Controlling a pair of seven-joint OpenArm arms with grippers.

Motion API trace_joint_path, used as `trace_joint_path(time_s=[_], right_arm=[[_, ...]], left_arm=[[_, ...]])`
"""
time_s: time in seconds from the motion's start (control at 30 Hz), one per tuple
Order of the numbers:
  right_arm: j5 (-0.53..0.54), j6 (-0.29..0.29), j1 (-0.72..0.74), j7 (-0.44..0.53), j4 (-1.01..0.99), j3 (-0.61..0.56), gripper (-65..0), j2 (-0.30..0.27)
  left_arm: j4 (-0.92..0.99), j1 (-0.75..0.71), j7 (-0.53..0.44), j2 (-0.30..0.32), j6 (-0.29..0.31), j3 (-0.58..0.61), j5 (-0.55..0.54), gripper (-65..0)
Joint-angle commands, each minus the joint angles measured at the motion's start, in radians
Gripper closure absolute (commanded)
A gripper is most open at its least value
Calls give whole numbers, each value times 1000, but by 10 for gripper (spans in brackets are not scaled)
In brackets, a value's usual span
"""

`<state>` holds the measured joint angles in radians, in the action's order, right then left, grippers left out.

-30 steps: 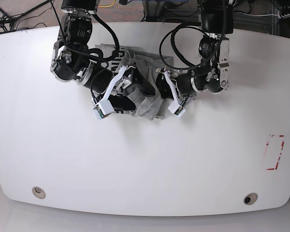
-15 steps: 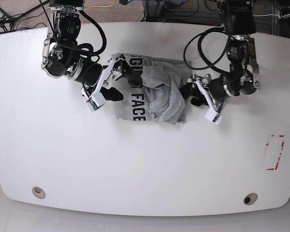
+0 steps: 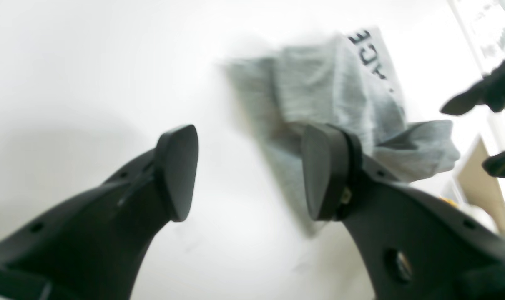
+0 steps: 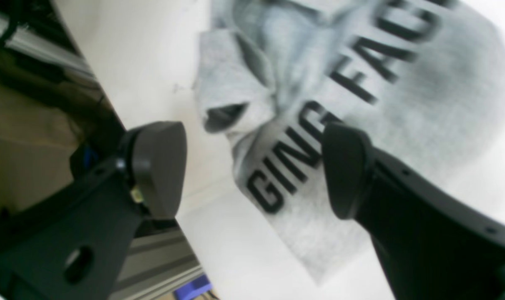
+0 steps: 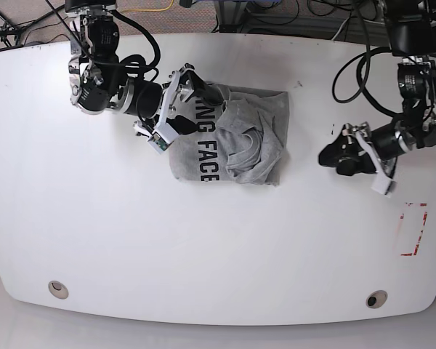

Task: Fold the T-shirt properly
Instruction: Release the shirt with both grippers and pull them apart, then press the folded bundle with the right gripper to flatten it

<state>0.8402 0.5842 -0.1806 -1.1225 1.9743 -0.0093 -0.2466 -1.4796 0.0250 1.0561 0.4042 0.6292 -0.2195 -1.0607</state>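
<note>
Table, near edge (image 5: 218,291): white top, bare toward the front; 2 round fittings (image 5: 57,289) set near the front corners.
Red outline (image 5: 413,229): a marked rectangle toward one side of the table, well apart from the garment; purpose cannot be told.
Left gripper (image 5: 351,155): hangs over bare table, apart from the cloth. In its wrist view the 2 pads (image 3: 178,171) stand spread with white table and an edge of the grey T-shirt seen between them; released, grasping nothing.
T-shirt (image 5: 232,134): light grey, black capitals reading "FACE" along one side. Lies toward the far middle of the table as a compact bundle, a crumpled layer heaped on the half nearer the left gripper. Judged only partly folded, since the top layer is rumpled rather than flat.
Right gripper (image 5: 176,109): at the lettered edge of the T-shirt. Its wrist view shows the pads (image 4: 158,166) wide apart above the print, no cloth pinched; released. Judged placed there to take or smooth that edge.
</note>
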Motion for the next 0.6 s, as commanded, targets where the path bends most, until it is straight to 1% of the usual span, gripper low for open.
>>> trace_joint_path(time_s=[0.0,0.1,0.13,0.23,0.33,0.5,0.53,0.57], right_arm=[[-55,4,22,46,15,-45,-480,-7],[-132,4,25,65,15,-117,-480,-4],[-157,4,29,71,13,-142,-480,6],[-233,4,53,72,9,-205,-480,48],[-304,9,68,72,-25,-265,-480,83],[-370,10,109,72,-76,-352,-480,165],[-373,10,114,72,-83,-363,-480,172],[-387,9,132,72,-103,-393,-480,198]], left_arm=[[-25,-18,-15,52,2,-68,-16,-372],[-28,-49,-15,77,2,-120,-16,-372],[-26,-64,-15,91,2,-137,-16,-372],[-25,-92,-15,109,2,-174,-14,-372],[-28,-112,-15,111,2,-200,-14,-372],[-29,-167,-15,135,2,-243,-14,-372],[-29,-172,-15,135,2,-248,-14,-372],[-29,-179,-15,135,2,-261,-14,-372]])
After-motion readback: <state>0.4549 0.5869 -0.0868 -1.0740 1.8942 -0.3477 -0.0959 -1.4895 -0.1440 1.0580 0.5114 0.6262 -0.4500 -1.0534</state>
